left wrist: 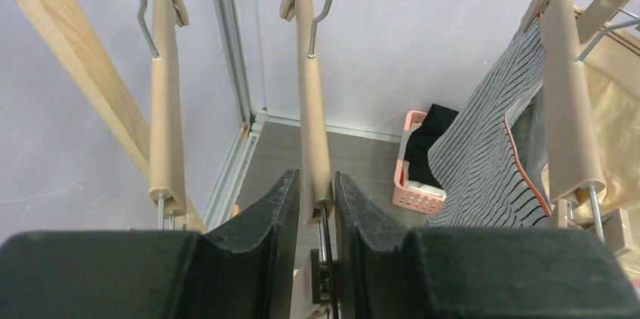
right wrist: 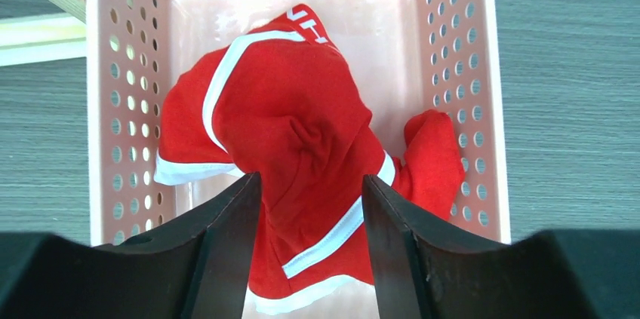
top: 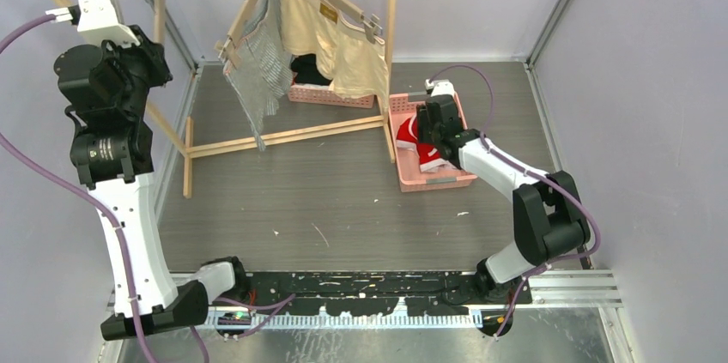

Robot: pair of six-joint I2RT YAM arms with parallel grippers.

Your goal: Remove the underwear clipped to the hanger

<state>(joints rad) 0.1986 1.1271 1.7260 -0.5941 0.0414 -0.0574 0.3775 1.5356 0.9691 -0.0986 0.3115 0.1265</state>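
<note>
near edge, right side: the white-and-black right arm [top: 515, 183] reaches over a pink perforated plastic basket [right wrist: 468, 70] on the grey surface [top: 326, 208]. right jaws are spread apart, gripping nothing, w/ the bright red white-trimmed underwear [right wrist: 302, 108] lying crumpled in the basket directly below them. further back, left side: the left arm [top: 120, 166] is raised to the wooden rack [top: 283, 136]. left jaws straddle the lower end of a bare beige hanger [left wrist: 313, 93] w/ only a slim gap, and i cannot tell if they pinch it or not. just to their right, on the next hanger, hangs the grey-and-white striped underwear [left wrist: 483, 161], long axis running down from its clip. the left arm looks the nearer for that one. beyond it, the plain beige underwear [top: 343, 45] is clipped toward the rack's right end, closer to the right arm. at the back sits a 2nd pink basket [top: 330, 99] w/ black clothes [top: 309, 69].
</note>
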